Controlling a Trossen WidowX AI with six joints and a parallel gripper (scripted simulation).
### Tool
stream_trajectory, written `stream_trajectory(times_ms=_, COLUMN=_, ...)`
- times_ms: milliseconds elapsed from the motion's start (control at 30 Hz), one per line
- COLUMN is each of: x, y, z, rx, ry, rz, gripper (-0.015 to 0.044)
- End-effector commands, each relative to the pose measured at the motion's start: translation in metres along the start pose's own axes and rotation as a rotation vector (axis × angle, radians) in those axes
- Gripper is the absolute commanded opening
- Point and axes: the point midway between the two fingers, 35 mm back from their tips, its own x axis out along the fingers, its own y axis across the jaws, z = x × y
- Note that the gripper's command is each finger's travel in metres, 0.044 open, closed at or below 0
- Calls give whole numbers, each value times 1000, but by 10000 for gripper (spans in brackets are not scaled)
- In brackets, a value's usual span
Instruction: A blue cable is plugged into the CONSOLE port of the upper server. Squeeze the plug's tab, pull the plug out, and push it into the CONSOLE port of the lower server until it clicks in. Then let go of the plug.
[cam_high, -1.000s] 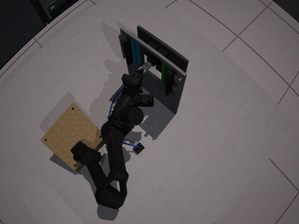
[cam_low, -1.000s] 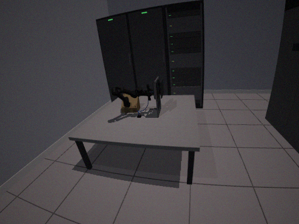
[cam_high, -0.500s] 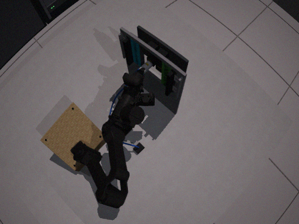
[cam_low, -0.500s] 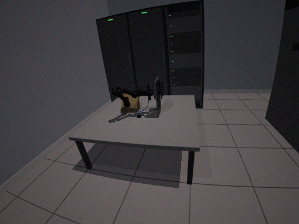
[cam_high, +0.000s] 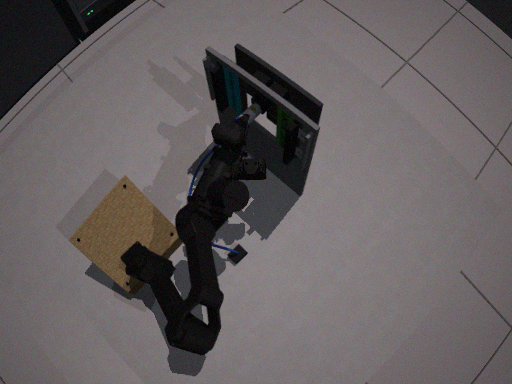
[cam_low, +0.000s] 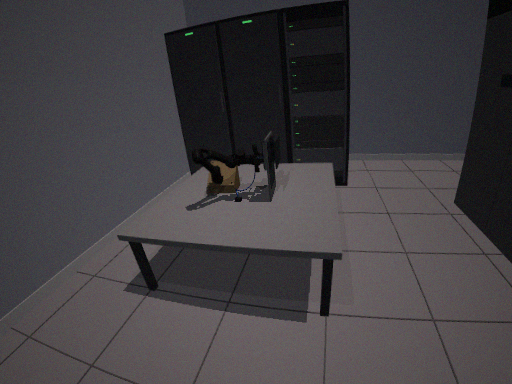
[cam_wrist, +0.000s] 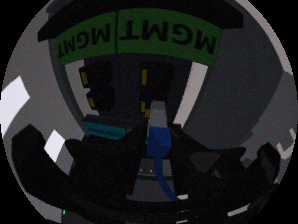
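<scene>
The plug (cam_wrist: 159, 138) sits clamped in the tool (cam_high: 242, 123) (cam_wrist: 156, 124).

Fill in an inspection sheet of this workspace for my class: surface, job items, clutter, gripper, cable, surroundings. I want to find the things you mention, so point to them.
Surface: pale table (cam_high: 380, 225) (cam_low: 225, 225), shadows across it.
Job items: plug (cam_wrist: 159, 141) at the upright port panel (cam_high: 260, 150) (cam_low: 270, 177); whether seated, cannot tell.
Clutter: nothing seen.
Gripper: gripper (cam_high: 245, 119) (cam_low: 261, 159) (cam_wrist: 156, 124) shut on the plug.
Cable: blue cable (cam_high: 194, 175) (cam_low: 253, 181) (cam_wrist: 162, 182) curves from plug to small black block (cam_high: 239, 254) (cam_low: 238, 199).
Surroundings: dark cabinets (cam_low: 255, 75), green lights, tiled floor (cam_low: 390, 280).
</scene>
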Motion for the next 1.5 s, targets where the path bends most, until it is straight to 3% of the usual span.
stream_trajectory(times_ms=0, x=2, y=1, z=-1, rx=-5, ry=5, rz=6, gripper=0)
stream_trajectory(times_ms=1467, x=14, y=1, z=4, rx=-6, ry=5, rz=9, gripper=0)
